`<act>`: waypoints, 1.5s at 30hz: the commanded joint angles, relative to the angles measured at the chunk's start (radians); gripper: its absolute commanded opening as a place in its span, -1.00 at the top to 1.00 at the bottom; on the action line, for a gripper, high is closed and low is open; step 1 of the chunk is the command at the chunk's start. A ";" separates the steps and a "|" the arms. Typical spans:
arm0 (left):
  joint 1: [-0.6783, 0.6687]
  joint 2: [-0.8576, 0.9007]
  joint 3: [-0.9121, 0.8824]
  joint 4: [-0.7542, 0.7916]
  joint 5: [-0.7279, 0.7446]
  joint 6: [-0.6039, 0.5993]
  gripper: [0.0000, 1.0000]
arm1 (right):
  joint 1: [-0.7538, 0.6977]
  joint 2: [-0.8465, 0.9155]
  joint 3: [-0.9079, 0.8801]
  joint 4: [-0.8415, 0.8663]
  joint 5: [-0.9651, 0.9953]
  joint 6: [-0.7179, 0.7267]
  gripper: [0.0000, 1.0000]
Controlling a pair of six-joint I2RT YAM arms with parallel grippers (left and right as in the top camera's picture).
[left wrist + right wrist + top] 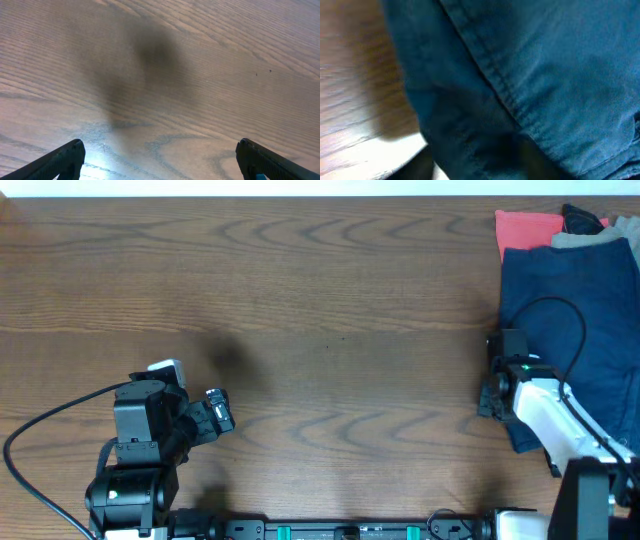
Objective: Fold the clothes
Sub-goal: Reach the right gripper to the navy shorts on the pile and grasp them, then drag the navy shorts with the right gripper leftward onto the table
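The dark navy shorts (560, 310) lie at the right edge of the table, partly on a pile of other clothes. My right gripper (493, 375) is at the shorts' left edge. In the right wrist view the navy cloth (545, 60) with a stitched seam fills the frame, and a bunched fold of it sits between the dark, blurred fingers (480, 165), which are closing on it. My left gripper (222, 412) is open and empty, high over bare wood at the front left, its fingers (160, 160) wide apart.
A coral-red cloth (525, 230) and a khaki-grey garment (600, 235) lie at the back right corner, partly under the shorts. A black cable (560, 330) loops over the shorts from the right arm. The brown wood table (330, 310) spans the view.
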 commanded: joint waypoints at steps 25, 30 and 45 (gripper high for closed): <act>0.003 0.001 0.025 0.020 0.002 -0.006 -0.96 | 0.077 -0.267 0.347 -0.126 -0.997 -0.253 0.98; 0.003 0.001 0.025 0.049 0.002 -0.006 -0.95 | 0.195 -0.245 0.344 -0.018 -1.108 -0.235 0.98; 0.003 0.001 0.025 0.075 0.002 -0.034 -0.95 | 0.473 -0.088 0.344 0.067 -0.814 -0.113 -0.99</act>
